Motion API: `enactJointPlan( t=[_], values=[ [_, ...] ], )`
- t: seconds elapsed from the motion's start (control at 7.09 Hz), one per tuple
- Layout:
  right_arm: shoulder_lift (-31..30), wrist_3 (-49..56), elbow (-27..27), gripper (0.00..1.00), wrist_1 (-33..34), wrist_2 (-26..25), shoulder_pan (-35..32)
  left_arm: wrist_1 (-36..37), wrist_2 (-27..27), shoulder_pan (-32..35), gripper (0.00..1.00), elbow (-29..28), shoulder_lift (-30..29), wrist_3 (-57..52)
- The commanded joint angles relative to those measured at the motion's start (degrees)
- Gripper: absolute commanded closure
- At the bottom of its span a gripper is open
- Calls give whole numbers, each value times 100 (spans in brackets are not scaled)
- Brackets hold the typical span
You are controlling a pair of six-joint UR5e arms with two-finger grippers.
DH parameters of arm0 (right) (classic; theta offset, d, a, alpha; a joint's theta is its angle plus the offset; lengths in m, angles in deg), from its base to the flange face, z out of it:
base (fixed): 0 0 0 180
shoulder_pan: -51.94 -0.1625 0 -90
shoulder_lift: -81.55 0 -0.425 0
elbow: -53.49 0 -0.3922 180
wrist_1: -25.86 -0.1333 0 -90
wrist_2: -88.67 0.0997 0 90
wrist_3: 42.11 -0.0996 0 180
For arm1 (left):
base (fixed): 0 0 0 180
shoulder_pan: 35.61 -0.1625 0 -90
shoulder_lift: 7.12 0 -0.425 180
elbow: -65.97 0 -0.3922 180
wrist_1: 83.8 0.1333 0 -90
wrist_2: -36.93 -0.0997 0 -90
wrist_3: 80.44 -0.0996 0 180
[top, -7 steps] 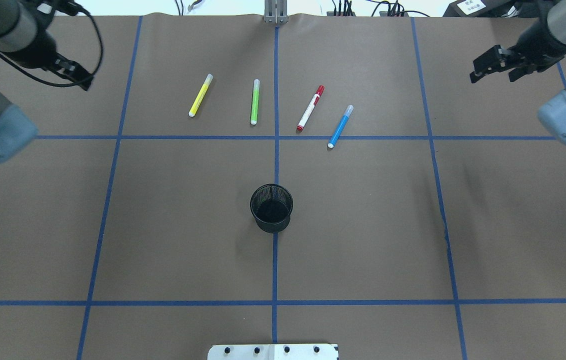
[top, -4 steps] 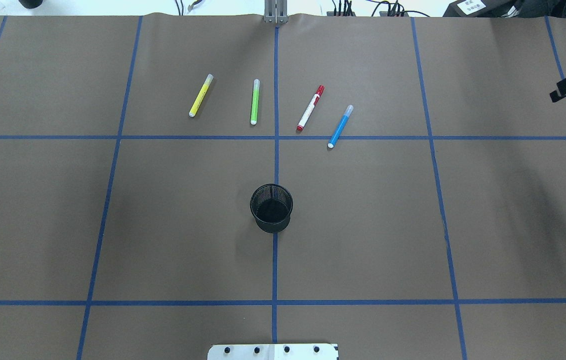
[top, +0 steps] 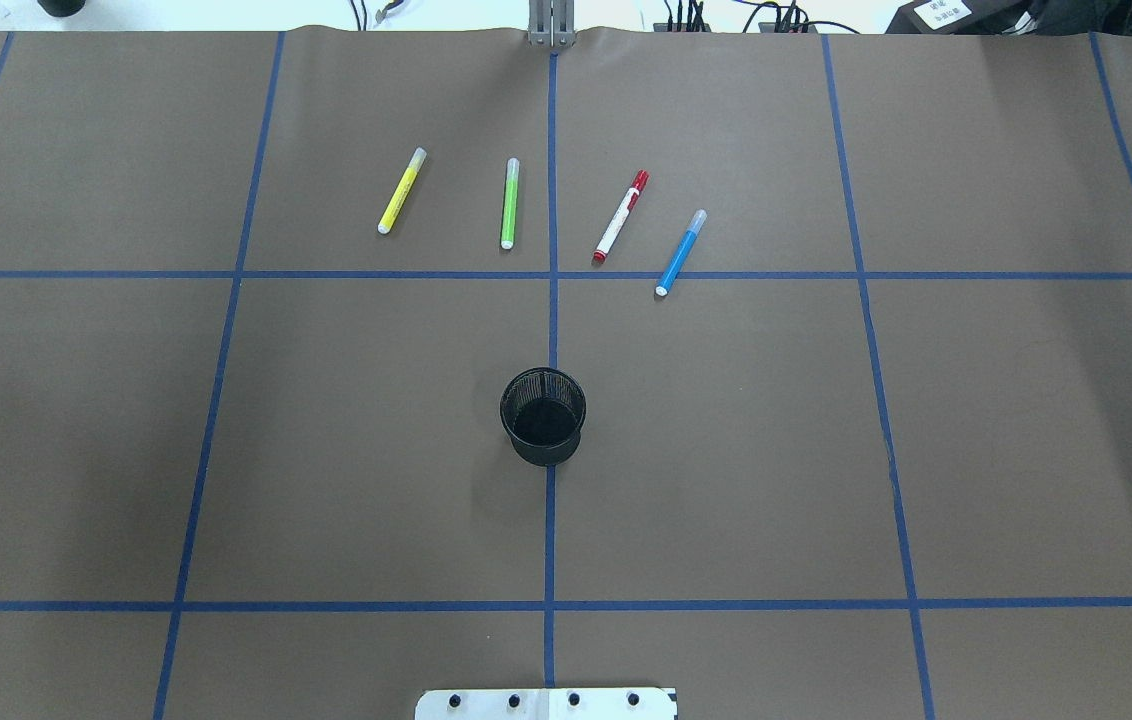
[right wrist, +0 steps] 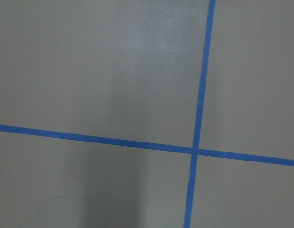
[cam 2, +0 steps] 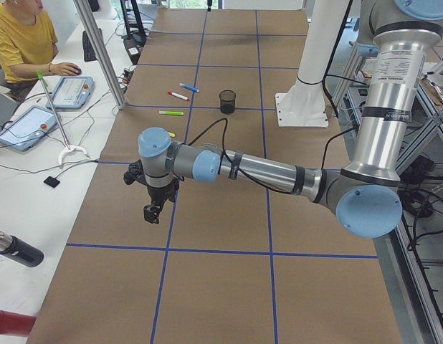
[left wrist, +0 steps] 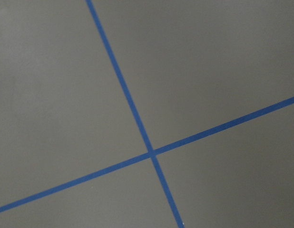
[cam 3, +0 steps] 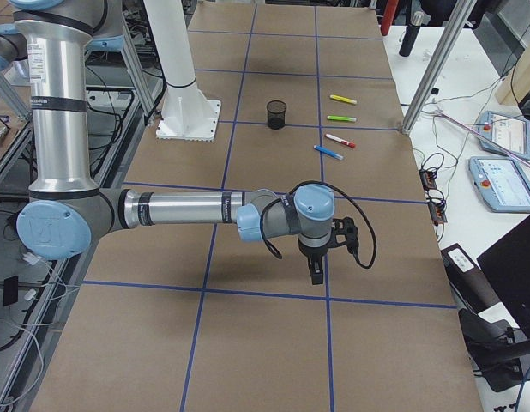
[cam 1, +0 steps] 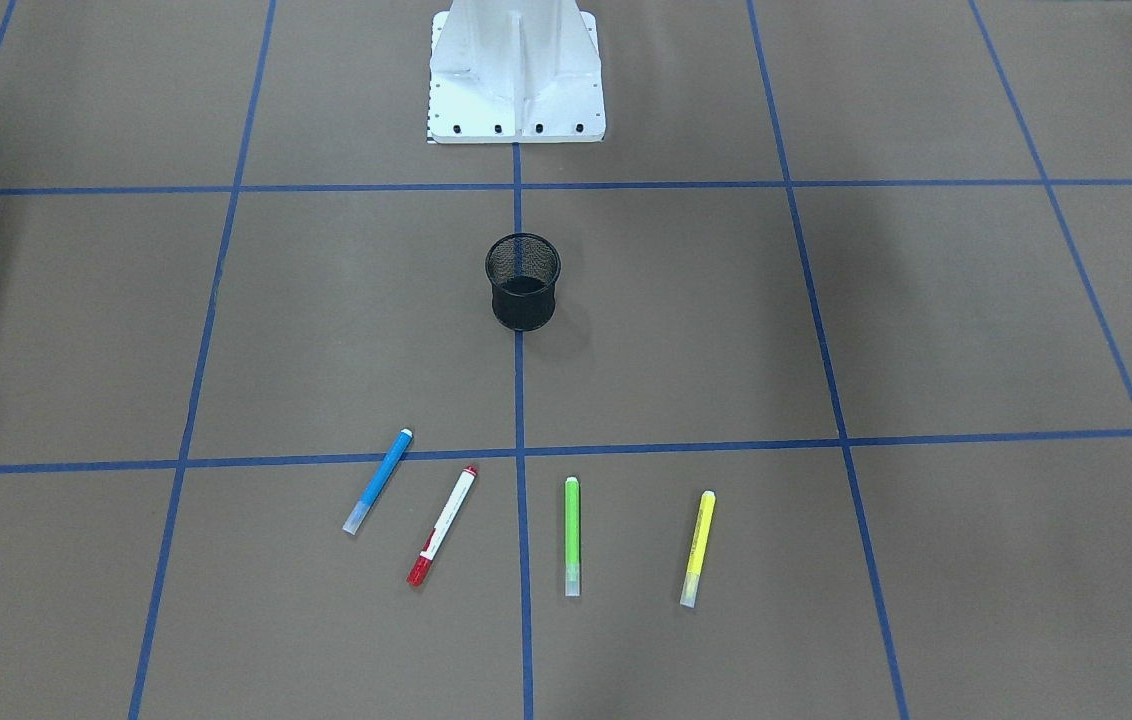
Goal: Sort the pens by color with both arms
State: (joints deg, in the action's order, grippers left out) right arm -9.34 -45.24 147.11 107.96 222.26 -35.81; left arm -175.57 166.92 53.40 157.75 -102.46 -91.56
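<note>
Left gripper (cam 2: 153, 212): hangs over bare table, jaws wide open. Well apart from both grippers, lying loose: yellow pen (top: 400, 191), green pen (top: 509, 204), red-ended white pen (top: 621, 216), blue pen (top: 681, 252). Right gripper (cam 3: 316, 273): likewise distant, state unclear. Risk: an off-centre pinch could roll a slim barrel aside; the last two pens lie near each other, so one may get knocked.

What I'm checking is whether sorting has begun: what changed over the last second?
The left arm withdrew leftward out of the overhead view, the right arm rightward. Nothing was grasped. Yellow pen, green pen, red-and-white pen, blue pen and mesh cup stayed put.
</note>
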Motion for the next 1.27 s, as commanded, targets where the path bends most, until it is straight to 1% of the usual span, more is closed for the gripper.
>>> enactJointPlan(
  t=[0.0,0.42,1.13],
  values=[
    [-43,506,60,1,622,-17,-216,26,70,196,0,49,165,39],
    [-122,506,51,1,596,-139,-216,36,96,196,0,147,200,-4],
    [-175,427,51,0,552,-122,-216,1,96,178,0,235,314,4]
  ],
)
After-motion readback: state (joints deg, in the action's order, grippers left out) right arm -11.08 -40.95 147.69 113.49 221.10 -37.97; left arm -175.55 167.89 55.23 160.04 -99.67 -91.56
